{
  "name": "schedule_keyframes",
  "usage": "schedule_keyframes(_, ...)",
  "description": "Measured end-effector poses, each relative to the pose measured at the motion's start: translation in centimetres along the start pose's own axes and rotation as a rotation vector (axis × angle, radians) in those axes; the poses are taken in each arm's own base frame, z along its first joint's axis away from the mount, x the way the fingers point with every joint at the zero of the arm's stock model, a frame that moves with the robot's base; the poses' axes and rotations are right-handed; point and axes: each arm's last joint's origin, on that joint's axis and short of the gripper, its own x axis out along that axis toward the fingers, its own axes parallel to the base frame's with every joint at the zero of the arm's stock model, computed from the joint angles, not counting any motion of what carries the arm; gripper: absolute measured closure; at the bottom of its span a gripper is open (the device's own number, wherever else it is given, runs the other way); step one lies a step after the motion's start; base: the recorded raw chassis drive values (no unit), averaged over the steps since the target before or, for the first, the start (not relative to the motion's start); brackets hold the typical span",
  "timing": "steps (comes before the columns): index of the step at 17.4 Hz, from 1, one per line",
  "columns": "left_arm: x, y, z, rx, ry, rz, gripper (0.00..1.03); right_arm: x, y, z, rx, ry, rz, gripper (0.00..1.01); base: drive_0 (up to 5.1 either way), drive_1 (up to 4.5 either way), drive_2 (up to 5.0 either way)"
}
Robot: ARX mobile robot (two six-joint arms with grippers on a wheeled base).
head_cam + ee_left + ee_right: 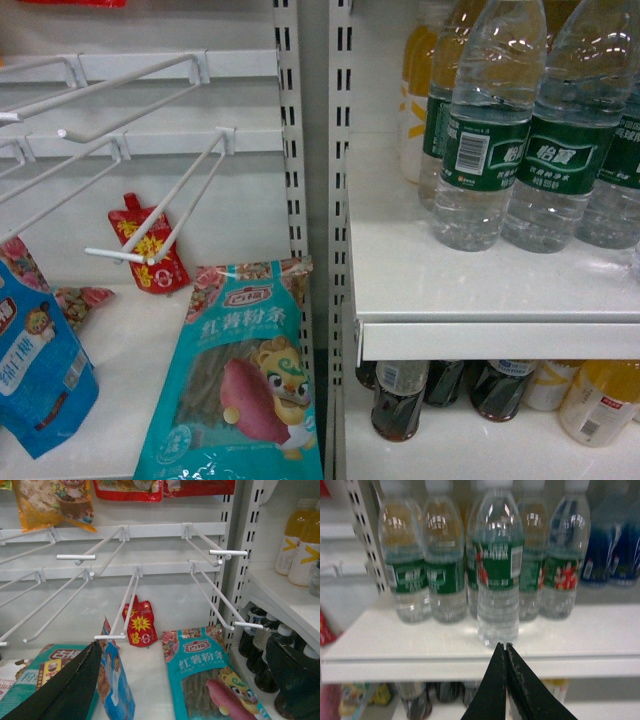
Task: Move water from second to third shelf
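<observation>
Several clear water bottles (490,140) with dark green labels stand on a white shelf (480,295) at the upper right of the head view; neither gripper shows there. In the right wrist view one water bottle (498,575) stands forward of the row, close to the shelf's front edge (470,665). My right gripper (505,646) is shut and empty, its tips just in front of that bottle's base. In the left wrist view my left gripper (184,645) is open with nothing between its fingers (75,685), facing the snack bay to the left of the bottle shelves.
Dark cola bottles (397,400) and orange juice bottles (600,400) stand on the shelf below. More juice bottles (415,90) stand behind the water. A slotted upright (310,150) divides the bays. Wire hooks (150,230), a teal noodle bag (240,390) and a blue bag (35,370) fill the left bay.
</observation>
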Motion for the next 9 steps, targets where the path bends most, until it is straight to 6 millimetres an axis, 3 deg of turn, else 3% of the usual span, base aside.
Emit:
schedule_keyframes(7,0.00,0.00,0.00,0.000,0.000,0.000,0.05,-0.73,0.00,0.04,0.000,-0.026,-0.001,0.99,0.0,0.00,0.0)
schedule_keyframes(9,0.00,0.00,0.00,0.000,0.000,0.000,0.05,-0.73,0.00,0.04,-0.001,-0.026,-0.001,0.86,0.0,0.00,0.0)
